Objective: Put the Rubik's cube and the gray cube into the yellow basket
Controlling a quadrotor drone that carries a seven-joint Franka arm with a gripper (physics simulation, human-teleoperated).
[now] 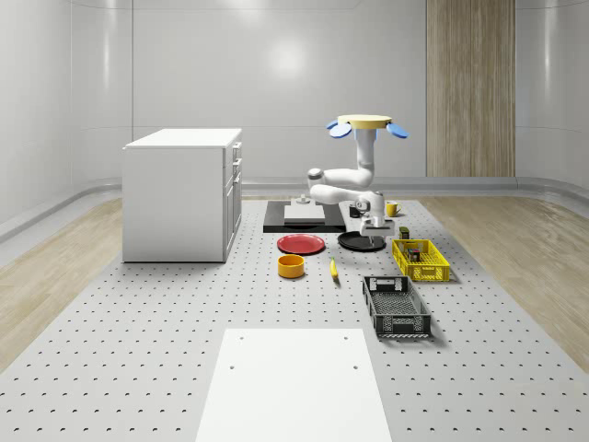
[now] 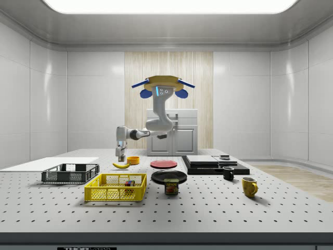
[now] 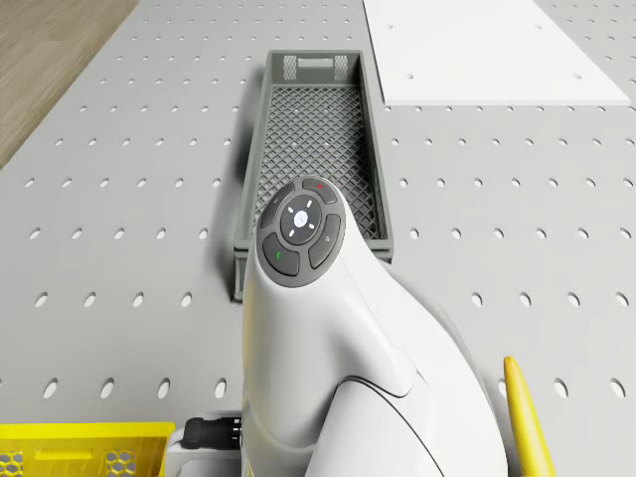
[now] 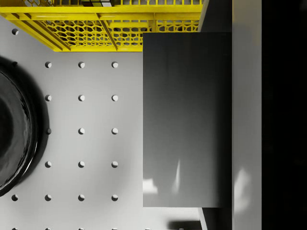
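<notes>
The drone (image 1: 363, 122) hovers above the far part of the table, its white arm (image 3: 328, 338) reaching down and forward. My gripper (image 1: 374, 226) hangs low over the table between the black plate (image 1: 362, 241) and the far end of the yellow basket (image 1: 421, 261). In the wrist view the gripper (image 4: 204, 120) is shut on the gray cube (image 4: 184, 120), with the yellow basket (image 4: 110, 33) just ahead of it. The Rubik's cube (image 2: 128, 183) lies inside the yellow basket (image 2: 115, 188).
A gray mesh crate (image 1: 396, 306) sits nearer the front, beside a white sheet (image 1: 294, 382). A banana (image 1: 333, 269), orange bowl (image 1: 291, 266) and red plate (image 1: 301, 244) lie left of the black plate. A white cabinet (image 1: 182, 193) stands at left; a can (image 2: 171, 186) and mugs (image 2: 249, 186) sit nearby.
</notes>
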